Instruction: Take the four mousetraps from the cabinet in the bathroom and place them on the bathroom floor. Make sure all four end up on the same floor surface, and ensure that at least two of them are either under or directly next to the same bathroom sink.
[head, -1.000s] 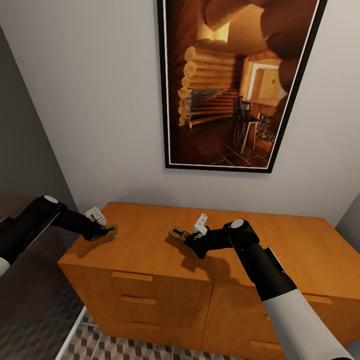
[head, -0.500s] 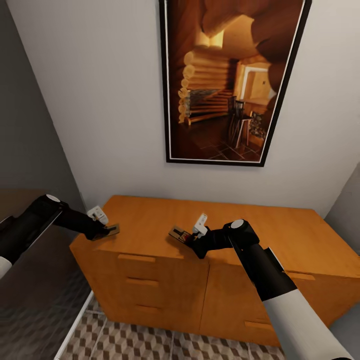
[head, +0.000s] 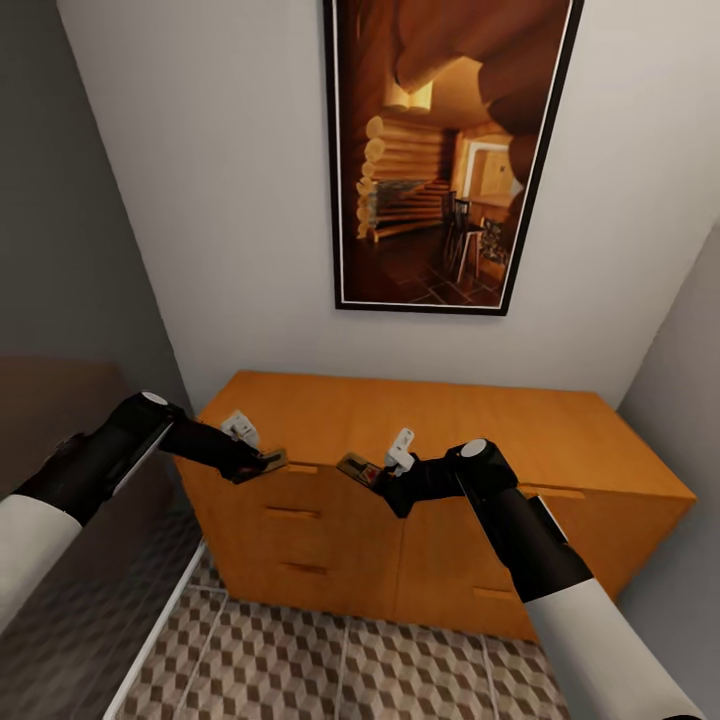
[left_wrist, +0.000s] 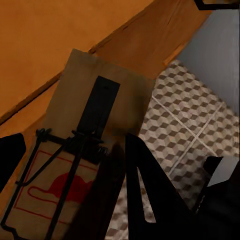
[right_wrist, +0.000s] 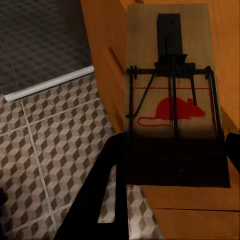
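Observation:
Each gripper carries a mousetrap in front of the orange-brown cabinet. My left gripper is shut on a tan mousetrap, held level with the cabinet's front top edge near its left end. The left wrist view shows that mousetrap with its wire and red mark, over the cabinet edge and the bathroom floor. My right gripper is shut on a second mousetrap before the cabinet's middle. In the right wrist view the board with a red mouse mark hangs beside the drawer fronts. The sink is out of view.
A large framed picture hangs on the white wall above the cabinet. A grey wall closes the left side and another wall the right. Cube-patterned floor tiles lie in front of the cabinet, with a white skirting strip at left.
The view has pulled back from the cabinet, showing more floor. Both grippers, each still holding its mousetrap, now hang at the cabinet's front edge instead of over its top.

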